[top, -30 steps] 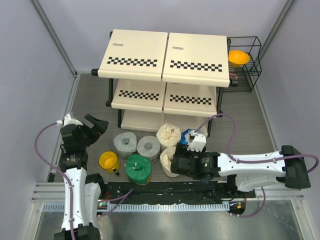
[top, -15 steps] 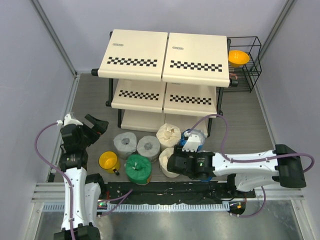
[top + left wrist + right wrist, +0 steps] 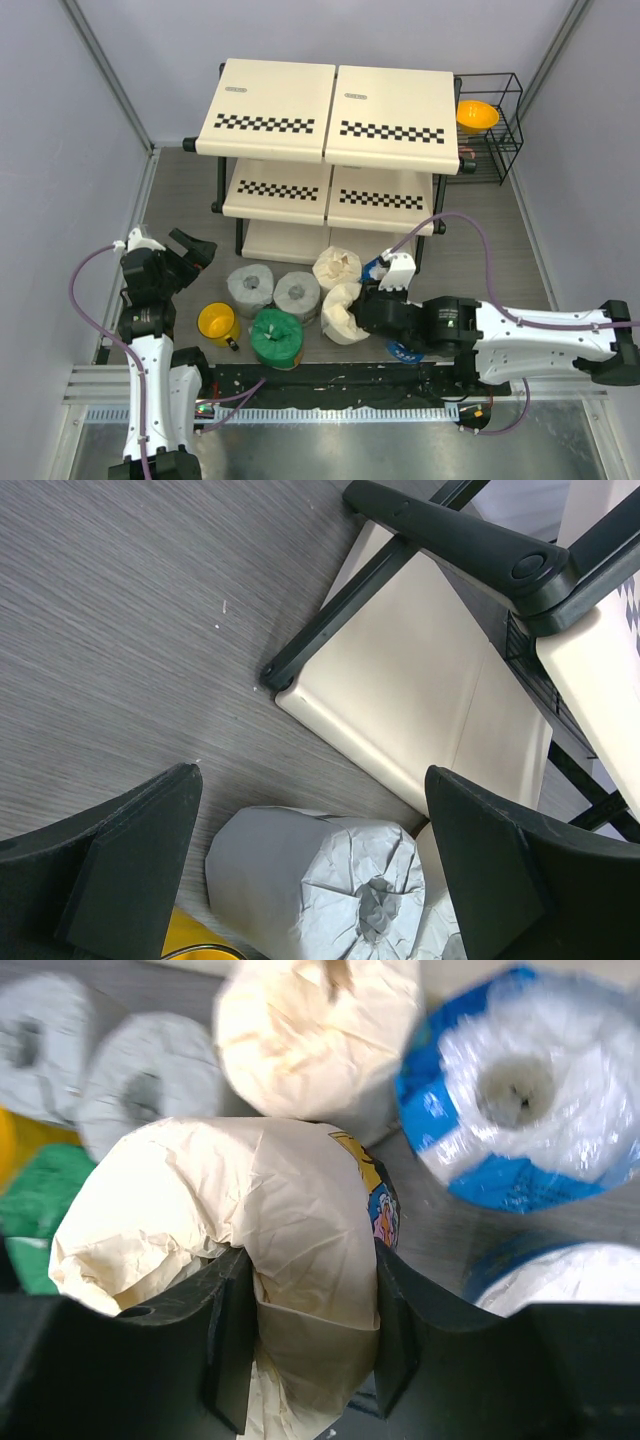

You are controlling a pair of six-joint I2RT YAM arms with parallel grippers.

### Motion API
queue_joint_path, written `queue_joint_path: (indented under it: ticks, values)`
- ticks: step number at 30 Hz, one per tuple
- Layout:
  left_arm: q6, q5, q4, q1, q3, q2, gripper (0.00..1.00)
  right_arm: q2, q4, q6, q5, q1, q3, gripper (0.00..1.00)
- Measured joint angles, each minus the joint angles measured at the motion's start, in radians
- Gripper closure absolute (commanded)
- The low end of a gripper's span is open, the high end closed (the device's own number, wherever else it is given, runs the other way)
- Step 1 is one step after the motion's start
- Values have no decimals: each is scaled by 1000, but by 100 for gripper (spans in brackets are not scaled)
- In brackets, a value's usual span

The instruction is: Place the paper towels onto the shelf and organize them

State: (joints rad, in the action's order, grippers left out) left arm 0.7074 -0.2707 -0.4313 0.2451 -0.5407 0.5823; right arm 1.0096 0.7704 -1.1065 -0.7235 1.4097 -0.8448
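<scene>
The right gripper (image 3: 357, 311) has squeezed in since a second ago. Now it pinches the near cream roll (image 3: 338, 314), which has moved a little farther from the arms. The roll is lifted off the floor in front of the shelf (image 3: 330, 110). It leans to the left, while the grey rolls (image 3: 249, 288) and the green roll (image 3: 277, 337) stand with their holes up. Only the right wrist view shows a cartoon print (image 3: 378, 1210) on the roll's side. The left gripper (image 3: 192, 255) is wide open with nothing in it, at the left of the rolls.
</scene>
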Motion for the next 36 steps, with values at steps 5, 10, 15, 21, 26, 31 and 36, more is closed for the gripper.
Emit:
queue_joint_path:
  ticks: [5, 10, 15, 21, 26, 31, 36]
  values:
    - [0, -1, 0, 0, 0, 0, 0, -3, 23, 150, -47, 0, -197, 65]
    - [0, -2, 0, 0, 0, 0, 0, 101, 15, 332, -124, 0, -505, 65]
    - [0, -2, 0, 0, 0, 0, 0, 231, -13, 516, -163, -19, -827, 66]
    - [0, -2, 0, 0, 0, 0, 0, 355, -34, 720, -183, -87, -1184, 67]
    - [0, -2, 0, 0, 0, 0, 0, 460, -58, 841, -150, -227, -1444, 67]
    - [0, -2, 0, 0, 0, 0, 0, 602, -51, 872, -41, -397, -1640, 68]
    - [0, -3, 0, 0, 0, 0, 0, 721, -34, 853, 124, -546, -1677, 67]
